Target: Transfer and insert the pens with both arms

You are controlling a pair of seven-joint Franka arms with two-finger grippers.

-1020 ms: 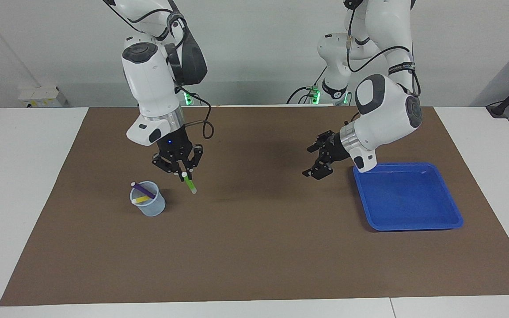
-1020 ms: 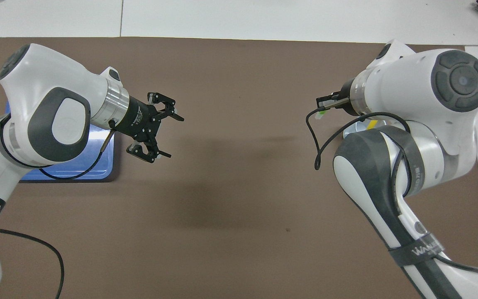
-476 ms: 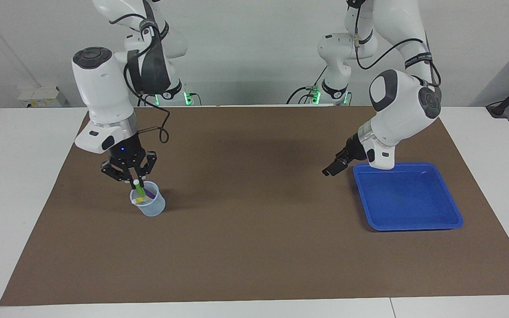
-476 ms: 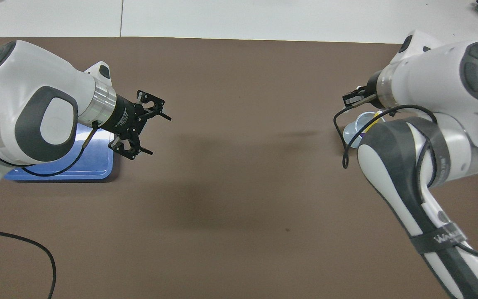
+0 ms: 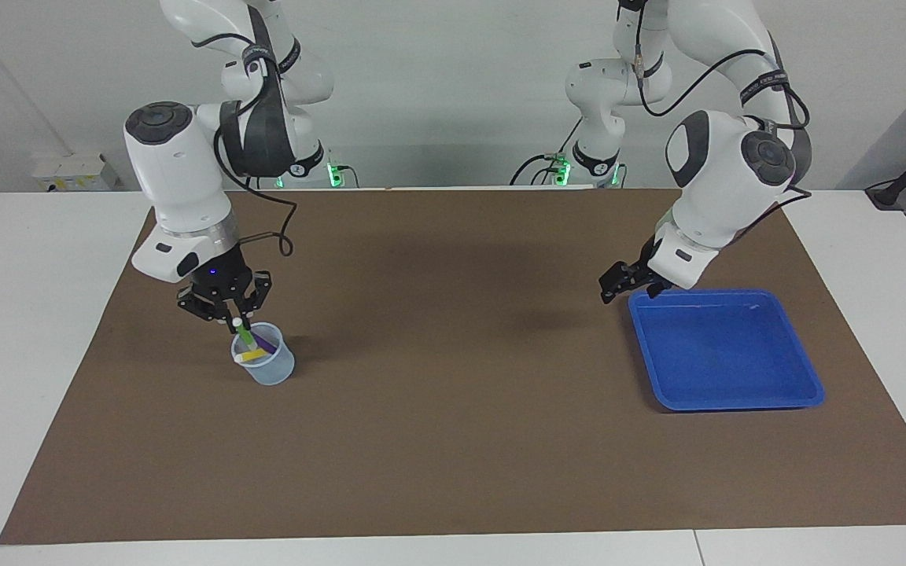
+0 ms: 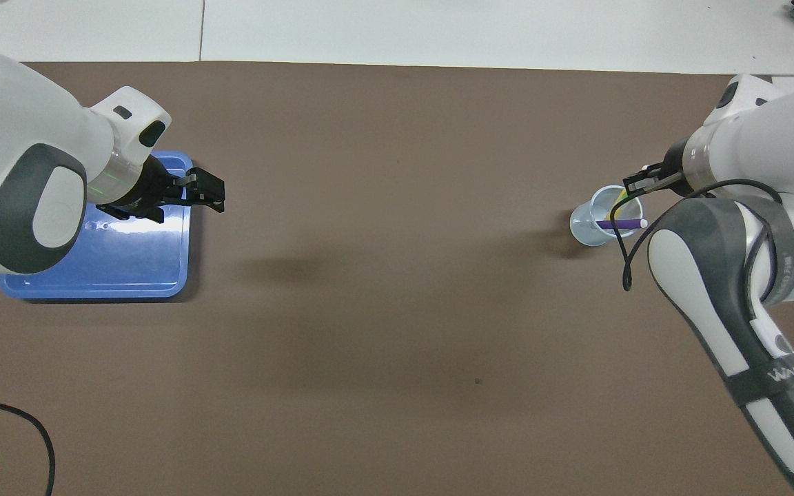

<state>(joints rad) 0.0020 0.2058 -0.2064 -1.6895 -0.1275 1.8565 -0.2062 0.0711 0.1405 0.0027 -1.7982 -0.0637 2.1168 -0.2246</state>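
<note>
Carried from open mat to the cup over the past second, the green pen (image 5: pixel 244 334) is now found with its lower end inside the cup (image 5: pixel 264 365). Its white cap end points up toward eleven o'clock in the facing view, so the long axis is tilted, not upright. It is pinched at that upper end by the right gripper (image 5: pixel 233 321), whose fingertips are pressed together on it directly above the cup's rim. The purple pen (image 5: pixel 266 343) and the yellow pen (image 5: pixel 250 357) are seen leaning in the same cup, at the right arm's end of the table. Release is judged to be the coming move; since the pen lies straight below the fingers and within the rim, it should drop in, though a tilted fall against the other two pens could tip it outward. The left gripper (image 5: pixel 627 284) is spread open, holds nothing, and is still drawing back by the blue tray's (image 5: pixel 736 397) inner edge.
</note>
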